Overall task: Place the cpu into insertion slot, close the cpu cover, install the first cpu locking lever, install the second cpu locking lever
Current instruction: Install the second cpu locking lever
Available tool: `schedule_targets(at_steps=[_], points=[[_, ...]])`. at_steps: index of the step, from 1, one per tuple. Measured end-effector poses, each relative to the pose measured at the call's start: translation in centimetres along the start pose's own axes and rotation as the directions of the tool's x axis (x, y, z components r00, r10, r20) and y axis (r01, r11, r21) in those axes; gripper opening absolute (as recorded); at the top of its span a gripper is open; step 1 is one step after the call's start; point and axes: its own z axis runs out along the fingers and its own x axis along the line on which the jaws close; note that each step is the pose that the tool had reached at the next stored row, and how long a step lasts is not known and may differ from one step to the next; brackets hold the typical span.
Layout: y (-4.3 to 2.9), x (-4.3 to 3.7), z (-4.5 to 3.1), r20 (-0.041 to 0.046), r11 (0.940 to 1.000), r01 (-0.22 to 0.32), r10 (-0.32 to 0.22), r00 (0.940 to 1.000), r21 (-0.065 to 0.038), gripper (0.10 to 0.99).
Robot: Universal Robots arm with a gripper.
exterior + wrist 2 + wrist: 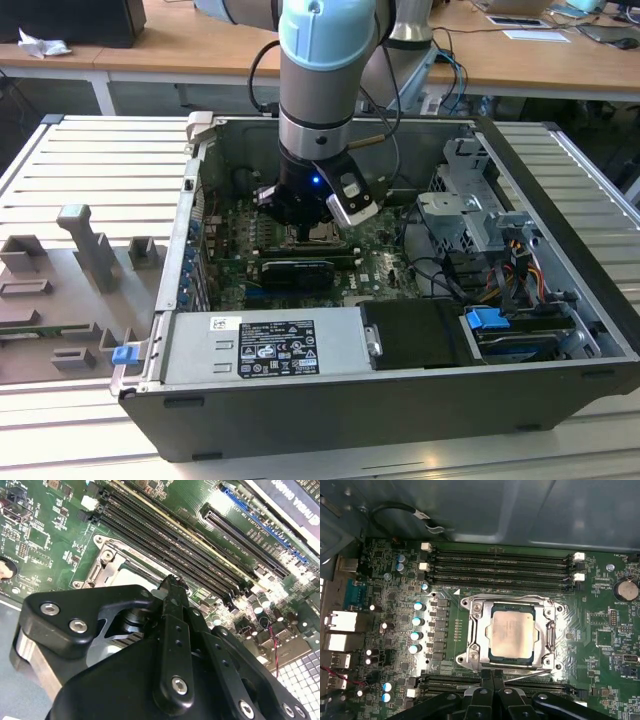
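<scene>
The cpu (512, 632) lies flat in the insertion slot (470, 655), its pale metal top showing through the square cut-out. The cpu cover (550, 611) is down over it as a silvery frame. A thin metal locking lever (532, 674) slants along the socket edge nearest my gripper (493, 674). The black fingers (487, 680) are pressed together, shut, their tips right at the lever's end; I cannot tell if they touch it. In the second wrist view the fingertip (172, 584) stands just over the socket's rim (107, 555). In the exterior view the gripper (303, 232) hangs over the cpu (322, 236) inside the open case.
Long black memory slots (500, 565) run along the socket's far side, more slots (450, 682) beside the fingers. Capacitors (416, 621) stand beside the socket. The power supply (265, 345), a drive cage (470, 200) and cables (500, 270) crowd the case (300, 425).
</scene>
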Motion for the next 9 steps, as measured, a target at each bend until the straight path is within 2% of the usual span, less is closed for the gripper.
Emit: schedule_targets(at_steps=[3, 5, 7, 8, 9], points=[[-0.07, 0.0, 0.02, 0.0, 1.0, -0.001, 0.001, 1.0, -0.001, 0.106], [-0.64, 0.07, 0.12, 0.0013, 0.9998, -0.009, 0.009, 1.0, -0.016, 0.106], [-0.74, 0.28, 0.12, 0.002, 0.9995, -0.009, 0.009, 1.0, -0.029, 0.106], [-0.8, 0.53, 0.12, 0.0024, 0.9992, -0.009, 0.009, 1.0, -0.04, 0.106], [-0.82, 0.67, 0.12, 0.0027, 0.999, -0.008, 0.009, 1.0, -0.044, 0.106]])
